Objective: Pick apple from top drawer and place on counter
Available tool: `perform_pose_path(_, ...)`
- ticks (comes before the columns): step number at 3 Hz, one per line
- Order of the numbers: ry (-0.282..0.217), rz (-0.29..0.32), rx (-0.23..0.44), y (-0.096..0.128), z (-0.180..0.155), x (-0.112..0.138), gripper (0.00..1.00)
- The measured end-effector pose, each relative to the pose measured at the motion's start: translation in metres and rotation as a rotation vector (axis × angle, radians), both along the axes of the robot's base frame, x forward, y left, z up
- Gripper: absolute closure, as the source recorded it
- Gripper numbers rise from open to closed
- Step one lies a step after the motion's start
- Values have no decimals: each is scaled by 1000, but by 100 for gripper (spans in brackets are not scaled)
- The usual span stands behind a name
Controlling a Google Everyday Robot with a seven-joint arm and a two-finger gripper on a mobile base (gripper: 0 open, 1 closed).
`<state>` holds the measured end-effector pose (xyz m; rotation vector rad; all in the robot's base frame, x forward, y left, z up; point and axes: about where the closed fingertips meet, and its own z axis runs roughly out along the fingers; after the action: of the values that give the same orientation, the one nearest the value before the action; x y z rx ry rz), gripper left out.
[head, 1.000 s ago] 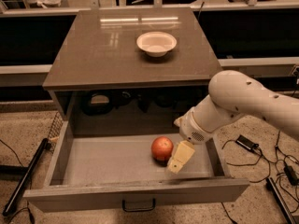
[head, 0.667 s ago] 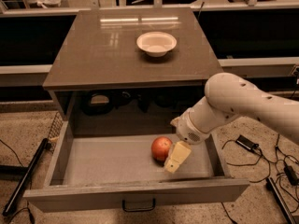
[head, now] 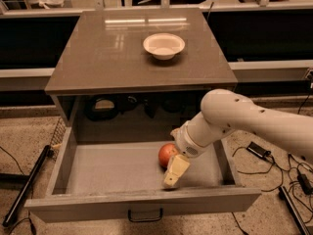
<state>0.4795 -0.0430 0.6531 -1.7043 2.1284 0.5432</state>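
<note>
Gripper (head: 176,166) edged left — in top drawer (head: 112,166), beside apple (head: 166,154)

Counter (head: 98,67) with white bowl (head: 164,45); fingers (head: 176,170) in drawer (head: 112,170)

Speckled floor (head: 17,131); black pole (head: 27,185); dark rear panels (head: 27,48).

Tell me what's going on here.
A robot arm is reaching down into the open top drawer of a cabinet. Its gripper is low inside the drawer, right up against the apple, which sits on the drawer floor just right of the middle and is not yet lifted. The counter above, where the apple is meant to go, holds a white bowl.
</note>
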Motion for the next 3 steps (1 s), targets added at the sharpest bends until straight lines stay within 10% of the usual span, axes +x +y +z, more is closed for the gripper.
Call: perform_pose_path(3,-5,49,14,-8,-17,21,6)
